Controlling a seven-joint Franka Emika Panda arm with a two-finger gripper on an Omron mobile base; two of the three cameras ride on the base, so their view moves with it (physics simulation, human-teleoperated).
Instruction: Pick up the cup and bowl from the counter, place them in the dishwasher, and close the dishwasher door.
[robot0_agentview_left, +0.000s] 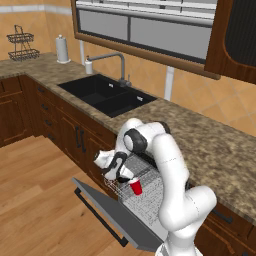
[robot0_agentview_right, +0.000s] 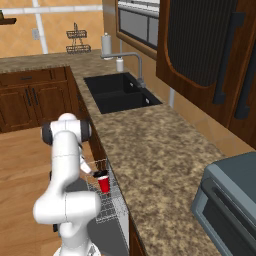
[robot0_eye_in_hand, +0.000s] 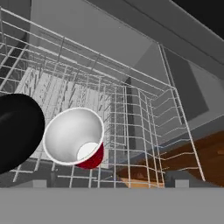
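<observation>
Left base view: cup (robot0_agentview_left: 135, 187) sits upright in the white rack (robot0_agentview_left: 150, 192) of the dishwasher (robot0_agentview_left: 131, 210), gripper (robot0_agentview_left: 121, 174) just at its 10 o'clock, jaws hard to read here. Right base view: same, cup under the hand. Hand view: jaws look spread, nothing held; bowl (robot0_eye_in_hand: 17, 131) touching the cup at 9 o'clock. Both look loaded; dishwasher door (robot0_agentview_left: 112, 212) still down, closing's left.

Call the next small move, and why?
Probably lift the hand straight up out of the rack. The cup sits upright in the white wire rack beside the bowl, and nothing is held by the gripper. Once clear, the arm can go for the dishwasher door, which hangs open.
</observation>
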